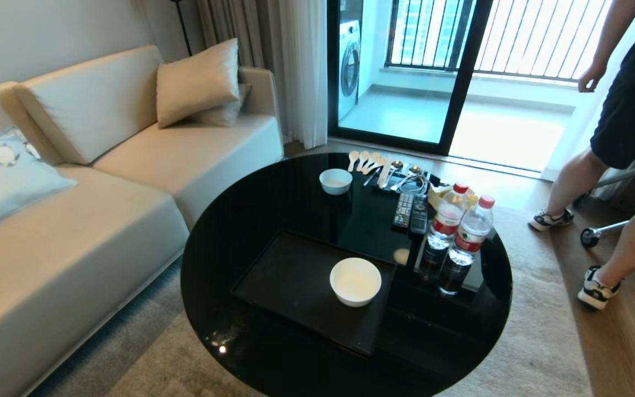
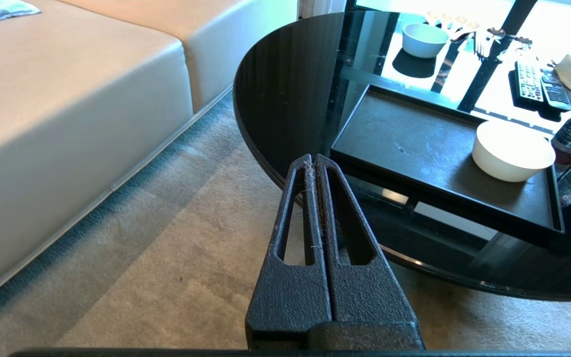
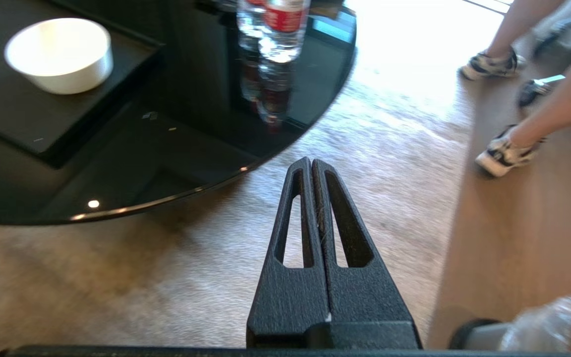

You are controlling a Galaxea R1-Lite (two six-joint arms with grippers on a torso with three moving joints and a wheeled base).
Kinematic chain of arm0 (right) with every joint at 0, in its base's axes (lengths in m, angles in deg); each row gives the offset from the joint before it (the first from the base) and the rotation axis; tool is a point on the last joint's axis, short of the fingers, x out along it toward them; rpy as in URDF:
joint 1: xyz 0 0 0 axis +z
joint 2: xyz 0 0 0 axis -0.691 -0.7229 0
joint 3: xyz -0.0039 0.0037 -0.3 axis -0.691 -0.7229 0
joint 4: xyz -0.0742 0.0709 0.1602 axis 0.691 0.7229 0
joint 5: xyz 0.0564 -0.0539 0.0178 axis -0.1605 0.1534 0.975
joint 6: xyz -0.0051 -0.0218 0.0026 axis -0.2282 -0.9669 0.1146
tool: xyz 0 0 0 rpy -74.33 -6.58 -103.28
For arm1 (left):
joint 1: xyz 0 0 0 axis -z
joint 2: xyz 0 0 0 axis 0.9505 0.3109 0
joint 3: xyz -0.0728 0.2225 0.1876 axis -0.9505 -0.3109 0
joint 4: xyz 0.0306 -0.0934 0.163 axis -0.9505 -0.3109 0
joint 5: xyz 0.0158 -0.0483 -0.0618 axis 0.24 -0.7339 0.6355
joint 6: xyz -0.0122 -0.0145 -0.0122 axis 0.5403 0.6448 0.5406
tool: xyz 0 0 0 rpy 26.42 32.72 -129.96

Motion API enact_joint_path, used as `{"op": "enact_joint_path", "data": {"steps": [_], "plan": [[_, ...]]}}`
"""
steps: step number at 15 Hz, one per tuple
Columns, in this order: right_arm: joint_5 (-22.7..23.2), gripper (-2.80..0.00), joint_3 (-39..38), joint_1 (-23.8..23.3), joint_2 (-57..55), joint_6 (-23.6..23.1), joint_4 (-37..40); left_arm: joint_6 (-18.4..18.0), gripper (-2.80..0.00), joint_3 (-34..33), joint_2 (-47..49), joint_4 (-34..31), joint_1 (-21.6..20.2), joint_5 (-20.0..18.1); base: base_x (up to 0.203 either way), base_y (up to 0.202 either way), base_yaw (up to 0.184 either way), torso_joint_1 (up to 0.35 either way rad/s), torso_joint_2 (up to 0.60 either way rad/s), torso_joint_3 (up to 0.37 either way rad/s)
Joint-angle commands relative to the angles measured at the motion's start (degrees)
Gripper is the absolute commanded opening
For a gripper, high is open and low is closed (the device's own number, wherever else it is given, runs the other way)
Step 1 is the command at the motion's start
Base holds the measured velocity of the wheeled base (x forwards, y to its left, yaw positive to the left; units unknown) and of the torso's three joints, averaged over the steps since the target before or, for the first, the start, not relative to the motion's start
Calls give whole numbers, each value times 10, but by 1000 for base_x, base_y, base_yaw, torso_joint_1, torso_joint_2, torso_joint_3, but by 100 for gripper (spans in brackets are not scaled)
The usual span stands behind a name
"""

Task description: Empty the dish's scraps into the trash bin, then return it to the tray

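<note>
Round glossy black table (image 1: 251,193) beside a beige sofa (image 1: 130,182) with cushions (image 1: 196,82). On the table: small white bowl (image 1: 335,181), row of spoons (image 1: 372,162), two remote controls (image 1: 411,212), two water bottles with red caps (image 1: 458,237). Standing at right on the wooden floor (image 1: 626,342), a person (image 1: 626,138) in sneakers. Washing machine (image 1: 349,63) beyond the glass door.

Empty dish (image 3: 59,54) on tray (image 3: 13,119) (right tool (image 3: 312,163) closed, over carpet (image 3: 216,258))

White dish (image 1: 355,281) upright, seemingly empty, on black tray (image 1: 290,281), right end.
</note>
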Motion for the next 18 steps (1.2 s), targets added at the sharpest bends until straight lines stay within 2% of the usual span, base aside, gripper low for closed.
{"op": "enact_joint_path", "data": {"steps": [1, 7, 18], "plan": [[41, -280, 0, -19, 85, 1, 87, 0, -280, 0, 0, 0, 0, 0, 0, 0, 0, 0, 0, 0], [42, -280, 0, -14, 194, 5, 89, 0, -280, 0, 0, 0, 0, 0, 0, 0, 0, 0, 0, 0], [41, -280, 0, -14, 196, 5, 90, 0, -280, 0, 0, 0, 0, 0, 0, 0, 0, 0, 0, 0]]}}
